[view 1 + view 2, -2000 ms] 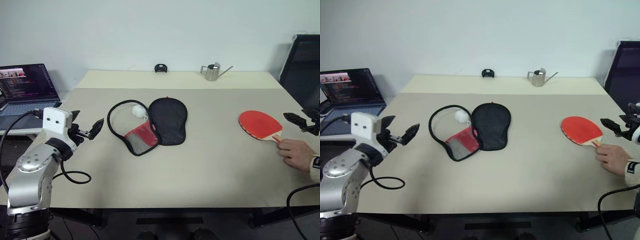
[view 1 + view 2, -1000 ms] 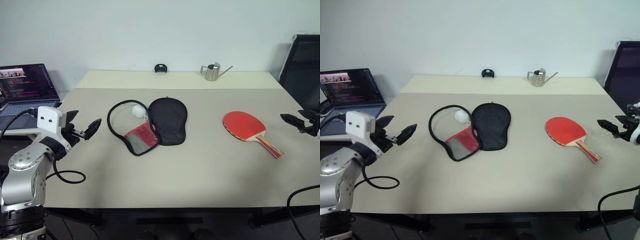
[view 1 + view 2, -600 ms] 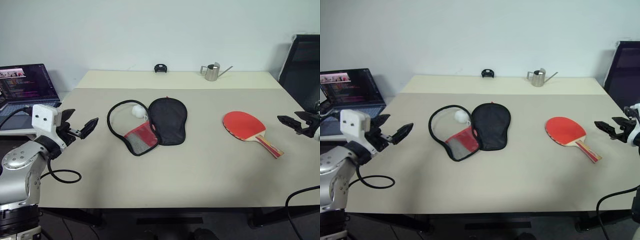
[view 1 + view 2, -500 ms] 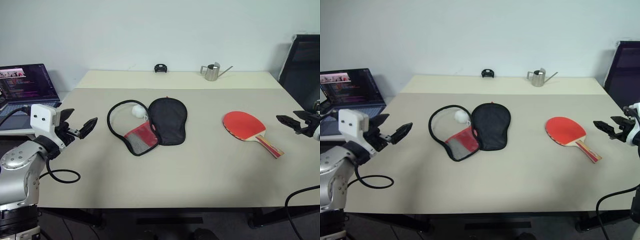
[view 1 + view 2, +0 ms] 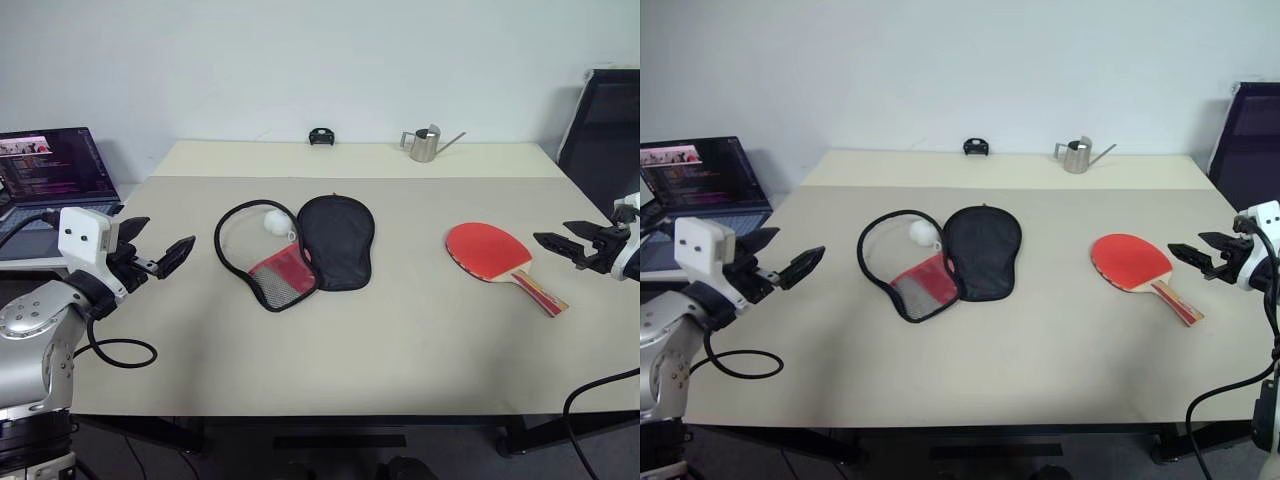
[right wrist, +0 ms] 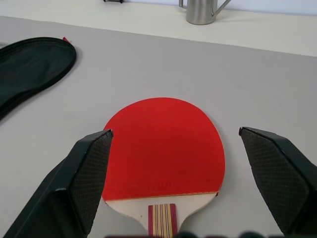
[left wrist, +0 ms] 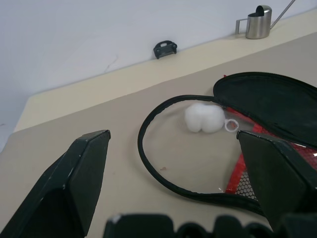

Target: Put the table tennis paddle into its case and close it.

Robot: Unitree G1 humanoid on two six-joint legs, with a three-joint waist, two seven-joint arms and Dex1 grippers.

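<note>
Right gripper (image 5: 1188, 254), fingers apart, hovers beside the table tennis paddle (image 5: 1130, 261) near the table (image 5: 1040, 340) edge.

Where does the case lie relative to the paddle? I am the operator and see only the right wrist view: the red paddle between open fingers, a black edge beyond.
Observer: The case lies at the table's middle, well to the robot's left of the table tennis paddle, apart from it.
Operator: Is it open?
Observer: Yes, unzipped and spread flat, with two small white balls lying inside its left half.
Operator: And the left gripper?
Observer: The left gripper hovers open near the table's left edge, empty, pointing toward the case.
Operator: Is my right gripper touching the paddle?
Observer: No, the right gripper hangs open just right of the blade, clear of it.
</note>
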